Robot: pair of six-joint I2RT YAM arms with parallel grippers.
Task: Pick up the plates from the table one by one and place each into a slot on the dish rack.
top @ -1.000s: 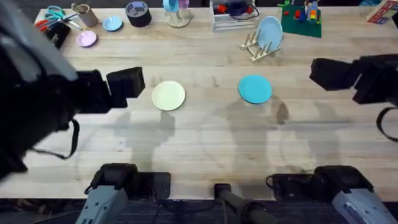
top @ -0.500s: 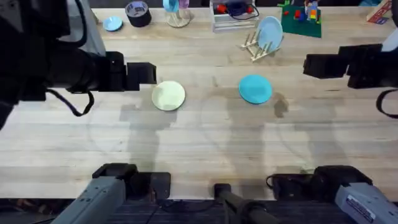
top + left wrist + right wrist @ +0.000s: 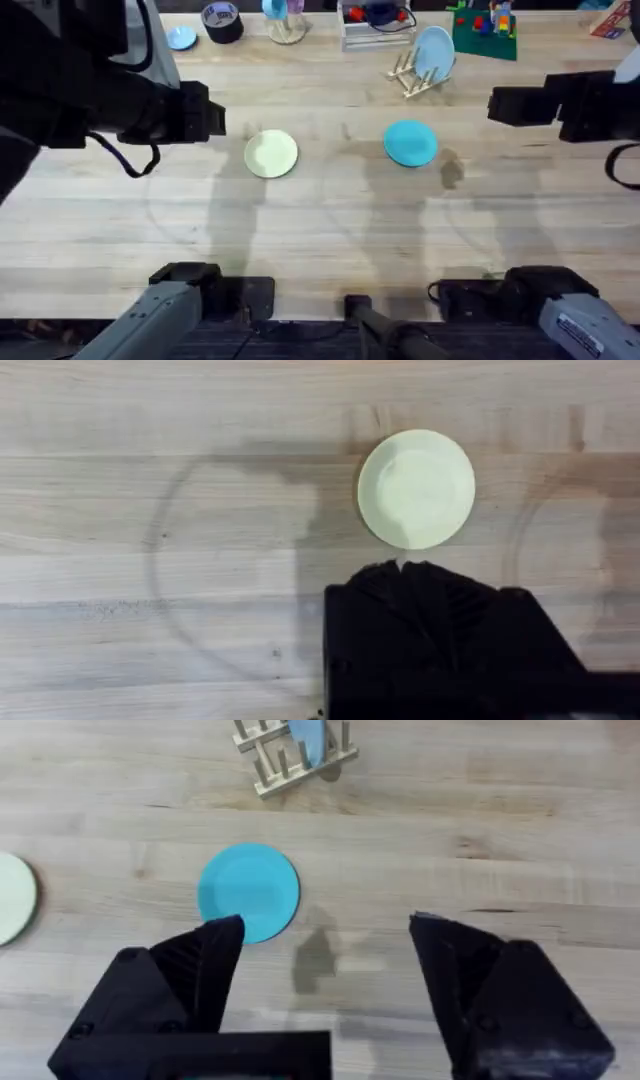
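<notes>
The cream plate and teal plate lie flat on the table, well apart. Behind the teal one stands the rack with a light-blue plate upright in it. The left gripper hangs above the cream plate's edge, fingers together and empty. The right gripper hovers wide open beside the teal plate, holding nothing.

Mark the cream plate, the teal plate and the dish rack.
cream plate [image 3: 271, 154], overhead view, centre of its top face.
teal plate [image 3: 410, 142], overhead view, centre of its top face.
dish rack [image 3: 283, 767], right wrist view, wooden base rail between the pegs.
</notes>
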